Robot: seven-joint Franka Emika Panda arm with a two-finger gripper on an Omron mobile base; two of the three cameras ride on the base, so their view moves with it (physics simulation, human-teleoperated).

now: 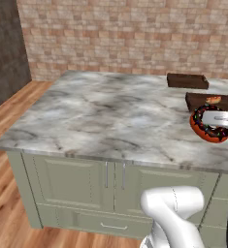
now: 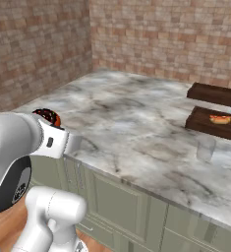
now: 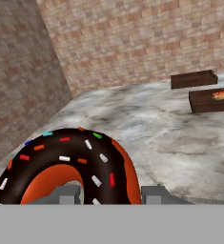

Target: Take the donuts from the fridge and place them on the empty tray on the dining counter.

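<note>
Gripper (image 3: 108,195) clamped on one donut (image 3: 68,167); in the hand view the ring stands on edge between the two finger tips, chocolate icing and coloured sprinkles facing the camera, orange-red side at right. Same donut seen in the left base view (image 1: 210,125) at the right edge, held upright off the dining counter (image 1: 110,116), just in front of the nearer tray. In the right base view it is mostly hidden behind the white wrist; a dark iced edge (image 2: 47,116) peeks over the arm at far left.

Two dark wooden trays sit on the far right of the marble top. The nearer one, the tray with the hot dog (image 2: 213,124), shows its bun clearly in the right base and hand views; in the left base view the hand partly covers it. The empty tray (image 2: 213,93) lies just behind it, closer to the brick wall (image 2: 161,34), nothing on it in any view.

Right base view shows a faint clear glass (image 2: 205,146) on the counter near the trays. Left base view shows the grey-green cabinet fronts (image 1: 76,184) below the top and wooden floor (image 1: 4,121) at left.
</note>
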